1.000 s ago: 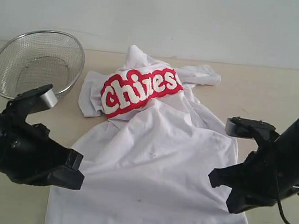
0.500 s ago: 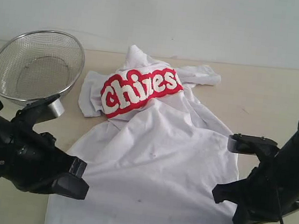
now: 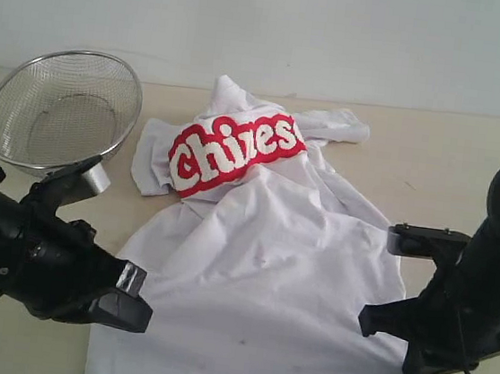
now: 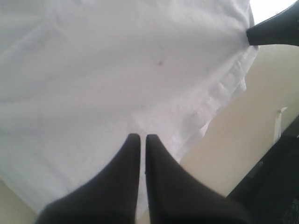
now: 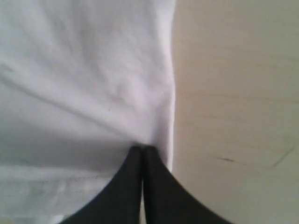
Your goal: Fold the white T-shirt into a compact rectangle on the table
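White shirt is being spread: left gripper hovers over it and right gripper pinches its side edge; next, I'd guess, pull it flat.

The pale beige table carried two things. A white T-shirt lay crumpled over its middle. The plain white body fanned out from the centre toward six o'clock, where the hem ran past the edge of the exterior view. The bunched chest end sat toward twelve o'clock, its red band of white lettering facing up and slanted, and one sleeve reached toward one o'clock. A wire-mesh metal bowl stood at ten o'clock with its mouth tilted, near the shirt but apart from it, bare tabletop between them. Toward three o'clock the surface showed faint scuffs.
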Controlling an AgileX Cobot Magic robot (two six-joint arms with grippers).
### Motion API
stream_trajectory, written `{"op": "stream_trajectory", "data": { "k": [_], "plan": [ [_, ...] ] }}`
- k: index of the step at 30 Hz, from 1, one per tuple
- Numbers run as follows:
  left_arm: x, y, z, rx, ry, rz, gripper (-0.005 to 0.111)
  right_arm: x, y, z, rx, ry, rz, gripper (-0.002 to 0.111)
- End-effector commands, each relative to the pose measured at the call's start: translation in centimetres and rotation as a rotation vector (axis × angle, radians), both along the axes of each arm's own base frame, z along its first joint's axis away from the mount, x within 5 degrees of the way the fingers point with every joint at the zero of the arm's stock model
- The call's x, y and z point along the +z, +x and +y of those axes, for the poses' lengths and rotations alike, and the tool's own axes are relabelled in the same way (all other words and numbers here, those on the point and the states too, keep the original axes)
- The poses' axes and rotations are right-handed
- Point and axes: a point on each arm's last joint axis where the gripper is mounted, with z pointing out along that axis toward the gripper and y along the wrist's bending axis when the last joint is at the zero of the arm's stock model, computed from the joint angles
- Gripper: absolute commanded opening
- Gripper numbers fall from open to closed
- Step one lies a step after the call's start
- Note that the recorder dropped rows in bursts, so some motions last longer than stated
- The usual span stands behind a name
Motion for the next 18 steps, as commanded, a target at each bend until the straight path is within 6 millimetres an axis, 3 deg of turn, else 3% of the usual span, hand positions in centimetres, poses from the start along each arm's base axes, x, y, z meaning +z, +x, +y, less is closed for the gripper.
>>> {"op": "stream_trajectory", "data": {
  "k": [1,9,18],
  "plan": [
    [-0.1,-0.2,-0.1,-0.007,-0.007,0.010,0.004,-1.4,-1.0,-1.6,0.102,-0.131,0.088,0.000],
    [-0.1,-0.2,-0.1,-0.012,-0.006,0.011,0.004,-1.1,-2.4,-3.3,0.060,-0.175,0.251,0.000],
    [-0.1,-0.2,-0.1,-0.012,-0.006,0.011,0.004,-1.6,-4.7,-2.5,0.094,-0.064,0.361,0.000]
  ]
}}
